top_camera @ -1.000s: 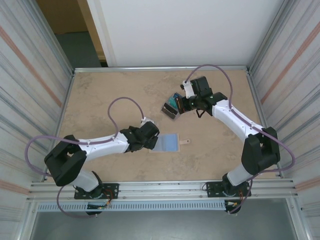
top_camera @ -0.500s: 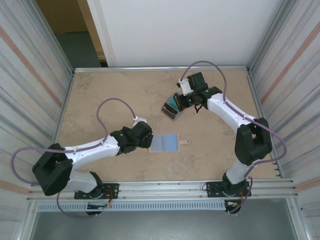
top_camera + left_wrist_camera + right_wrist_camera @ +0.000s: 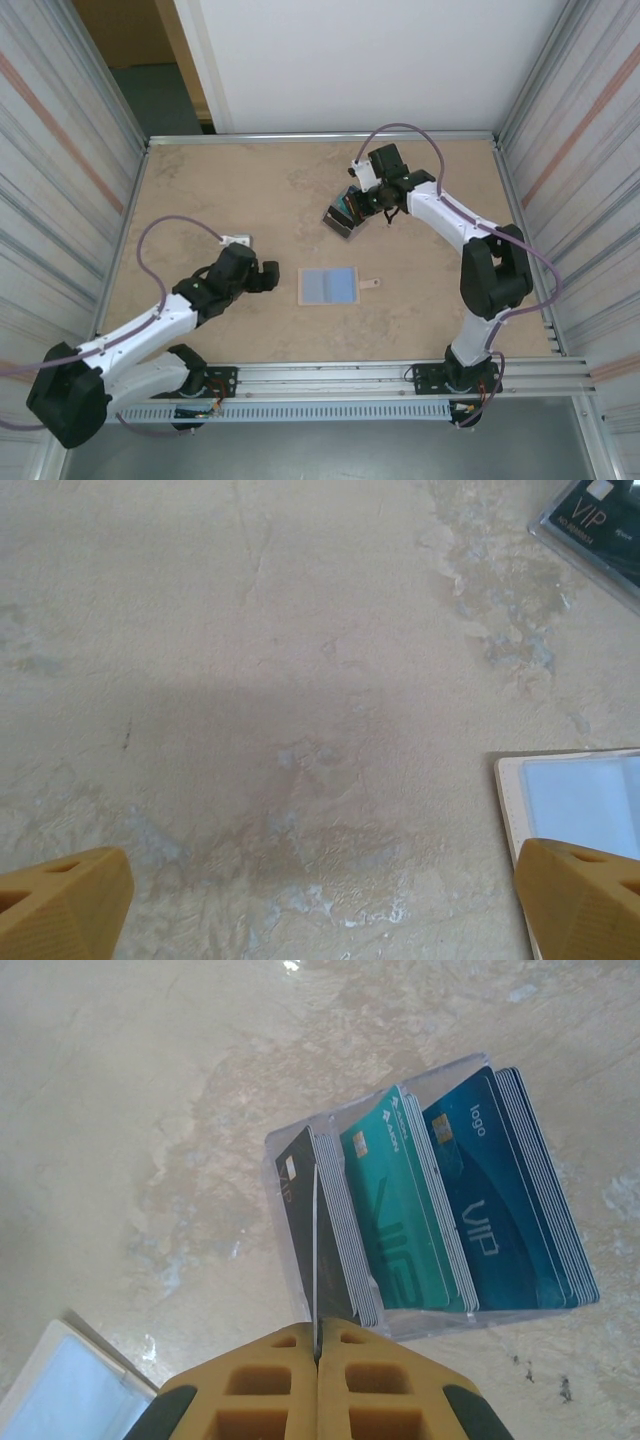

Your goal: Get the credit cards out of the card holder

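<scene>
Top external: card holder (image 3: 328, 286) lies open and flat at frame centre, pale blue inside up, closing tab (image 3: 372, 284) pointing right. Left gripper (image 3: 268, 275) sits just left of it, not touching. Right gripper (image 3: 362, 205) is above centre at the clear tray (image 3: 332, 222) of sorted credit cards (image 3: 347, 208), well apart from the holder. Left wrist: jaws spread fully wide with only bare table (image 3: 300, 680) between them; the holder's corner is at the right edge, beside one fingertip. Likely parked clear so the other arm can work. Right wrist: jaws pressed tight on a single card (image 3: 315, 1250), held edge-on and upright at the dark grey stack, with teal and blue stacks to its right. An upright grip probably lets the card slot in beside its colour. Holder corner shows lower left. Cannot tell whether any cards remain in the holder.
</scene>
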Action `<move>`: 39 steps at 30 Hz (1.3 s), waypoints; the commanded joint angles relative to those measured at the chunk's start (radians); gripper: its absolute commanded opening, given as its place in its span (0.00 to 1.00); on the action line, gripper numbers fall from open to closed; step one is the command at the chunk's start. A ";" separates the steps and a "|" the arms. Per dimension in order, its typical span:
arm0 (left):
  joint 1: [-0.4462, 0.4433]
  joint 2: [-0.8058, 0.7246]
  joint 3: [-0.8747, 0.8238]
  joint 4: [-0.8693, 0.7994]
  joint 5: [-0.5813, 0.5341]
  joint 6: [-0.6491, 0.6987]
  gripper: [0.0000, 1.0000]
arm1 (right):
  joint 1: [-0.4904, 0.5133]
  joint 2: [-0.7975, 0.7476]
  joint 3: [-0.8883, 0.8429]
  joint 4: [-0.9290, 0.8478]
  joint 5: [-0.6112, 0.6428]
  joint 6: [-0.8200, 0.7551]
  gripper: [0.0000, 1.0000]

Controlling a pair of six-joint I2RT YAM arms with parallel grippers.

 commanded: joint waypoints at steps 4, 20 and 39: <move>0.027 -0.090 -0.048 -0.004 0.024 -0.028 0.99 | 0.013 0.054 0.067 -0.013 -0.023 -0.024 0.00; 0.037 -0.150 -0.102 0.011 0.024 -0.040 0.99 | 0.044 0.200 0.195 -0.072 0.062 -0.088 0.00; 0.052 -0.143 -0.104 0.022 0.032 -0.035 0.99 | 0.051 0.247 0.196 -0.090 0.045 -0.126 0.04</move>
